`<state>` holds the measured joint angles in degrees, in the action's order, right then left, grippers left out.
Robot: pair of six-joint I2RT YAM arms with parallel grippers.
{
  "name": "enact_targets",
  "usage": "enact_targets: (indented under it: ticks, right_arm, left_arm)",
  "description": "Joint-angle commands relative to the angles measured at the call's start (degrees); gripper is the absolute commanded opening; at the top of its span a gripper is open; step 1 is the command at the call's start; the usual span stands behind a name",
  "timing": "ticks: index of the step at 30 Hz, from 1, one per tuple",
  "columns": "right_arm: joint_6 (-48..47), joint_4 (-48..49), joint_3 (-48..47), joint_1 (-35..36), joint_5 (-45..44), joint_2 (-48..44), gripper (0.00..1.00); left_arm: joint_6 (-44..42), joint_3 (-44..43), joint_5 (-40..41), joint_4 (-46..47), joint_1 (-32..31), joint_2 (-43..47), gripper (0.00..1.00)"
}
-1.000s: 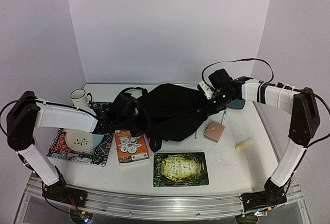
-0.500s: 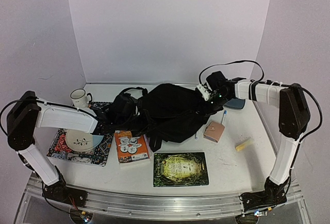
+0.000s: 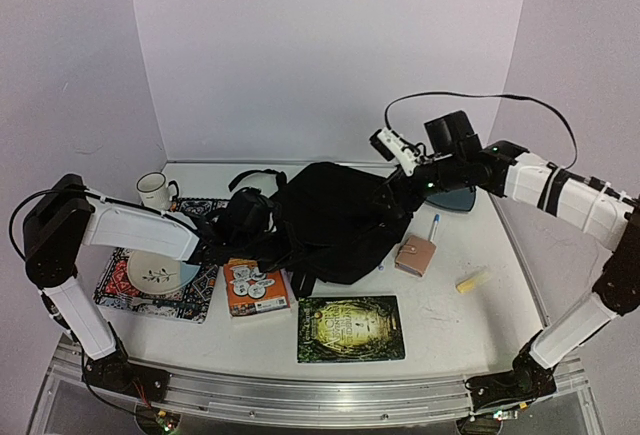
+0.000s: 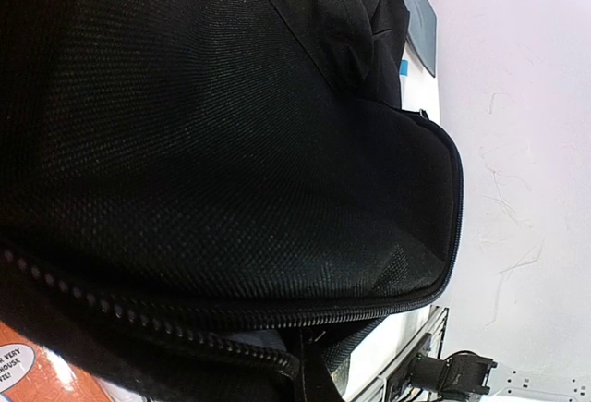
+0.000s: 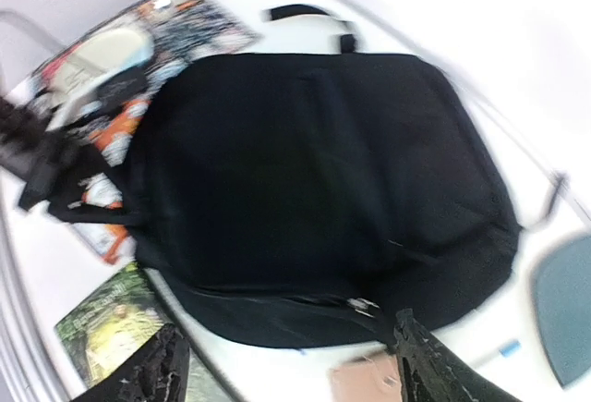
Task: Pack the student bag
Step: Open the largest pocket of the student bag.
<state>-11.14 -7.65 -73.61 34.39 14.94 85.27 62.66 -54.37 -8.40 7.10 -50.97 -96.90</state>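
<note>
The student bag (image 3: 335,217) is a black backpack lying flat in the middle of the table, and it fills the right wrist view (image 5: 314,180). My right gripper (image 3: 392,198) hovers open above its right edge. In the right wrist view its fingers (image 5: 291,370) stand wide apart with nothing between them, and a metal zip pull (image 5: 362,307) lies just ahead of them. My left gripper (image 3: 232,223) presses into the bag's left end. Its wrist view shows mostly black weave (image 4: 231,143) and a zip line (image 4: 277,314) up close. The fingers are hidden and seem shut on the bag's edge.
A mug (image 3: 155,190) stands at the back left, beside a plate (image 3: 155,273) on a patterned mat. In front of the bag lie an orange box (image 3: 253,285) and a green book (image 3: 350,328). A tan pouch (image 3: 415,255), pen (image 3: 433,227), yellow stick (image 3: 472,280) and blue-grey tray (image 3: 462,198) lie to the right.
My right gripper has opened, come off the bag's right side and risen above it. The left arm has stayed in place.
</note>
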Motion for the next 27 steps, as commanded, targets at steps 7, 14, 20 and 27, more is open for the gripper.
enact_targets:
  ticks: [7,14,20,27]
  right_arm:
    - [-3.72,-1.13,-8.14,9.83,-1.76,14.18,0.78]
    - [-3.35,-1.13,-13.04,11.27,-3.59,21.63,0.73]
    - [-4.93,-2.33,-14.59,11.29,-2.97,24.47,0.67]
    - [-6.78,-4.68,-14.75,11.31,-5.65,25.93,0.62]
  left_arm:
    - [-1.98,-3.09,0.50,1.95,-0.71,0.36,0.00]
    - [-2.36,-4.49,0.58,1.97,-1.35,-0.12,0.00]
    - [-2.46,-4.55,0.94,1.98,-1.54,0.08,0.00]
    - [-2.78,-5.06,0.63,1.95,-1.59,-0.37,0.00]
